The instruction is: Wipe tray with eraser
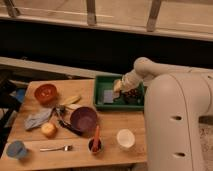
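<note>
A green tray (101,93) sits at the back right of the wooden table. A grey-blue rectangular eraser (109,96) lies flat in its left half. My gripper (118,87) hangs above the tray, just right of the eraser and clear of it. The white arm reaches in from the right and hides the tray's right part, where a dark object (133,94) shows.
On the table are an orange bowl (45,92), a purple bowl (83,118), a white cup (125,138), a dark cup with a red tool (95,144), a blue cloth (38,119), an apple (48,129), a fork (55,148) and a blue cup (16,149). My white body fills the right.
</note>
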Controlling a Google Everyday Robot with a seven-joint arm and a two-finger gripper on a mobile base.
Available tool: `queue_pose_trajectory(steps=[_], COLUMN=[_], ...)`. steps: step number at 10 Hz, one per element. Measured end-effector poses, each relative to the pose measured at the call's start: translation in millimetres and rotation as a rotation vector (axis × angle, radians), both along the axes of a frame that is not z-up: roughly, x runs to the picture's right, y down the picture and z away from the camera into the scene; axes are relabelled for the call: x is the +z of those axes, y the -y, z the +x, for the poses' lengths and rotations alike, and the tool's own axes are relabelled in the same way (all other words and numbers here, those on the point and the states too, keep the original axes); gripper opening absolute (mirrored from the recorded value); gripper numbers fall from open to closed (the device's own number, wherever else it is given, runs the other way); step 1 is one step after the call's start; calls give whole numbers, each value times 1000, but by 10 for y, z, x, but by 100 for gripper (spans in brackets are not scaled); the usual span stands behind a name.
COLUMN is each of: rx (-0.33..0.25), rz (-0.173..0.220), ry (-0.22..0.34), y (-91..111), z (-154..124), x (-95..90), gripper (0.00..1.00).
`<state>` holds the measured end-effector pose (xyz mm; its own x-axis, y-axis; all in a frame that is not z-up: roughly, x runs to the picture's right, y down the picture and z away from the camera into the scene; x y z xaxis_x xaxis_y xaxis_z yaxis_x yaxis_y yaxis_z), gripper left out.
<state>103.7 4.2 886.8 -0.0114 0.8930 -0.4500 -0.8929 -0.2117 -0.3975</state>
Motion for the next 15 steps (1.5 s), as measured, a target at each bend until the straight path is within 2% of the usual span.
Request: queue_pose_trajectory(steps=[1, 3, 5, 6, 8, 10, 12, 13, 15], rx=[-8, -23, -25, -13, 16, 11, -5, -23, -49], rz=[0, -31, -55, -59, -34, 7, 33, 43, 35], ry=[11, 32, 11, -10, -66, -88, -72, -46, -29], y=[-16, -151, -286, -292, -146, 105, 241, 263, 150], z=[-40, -85, 34, 128, 381, 425, 261, 71, -82], x=[-21, -47, -69, -69, -46, 19, 48, 37, -24], gripper=[0, 0, 0, 0, 0, 0, 0, 0, 0])
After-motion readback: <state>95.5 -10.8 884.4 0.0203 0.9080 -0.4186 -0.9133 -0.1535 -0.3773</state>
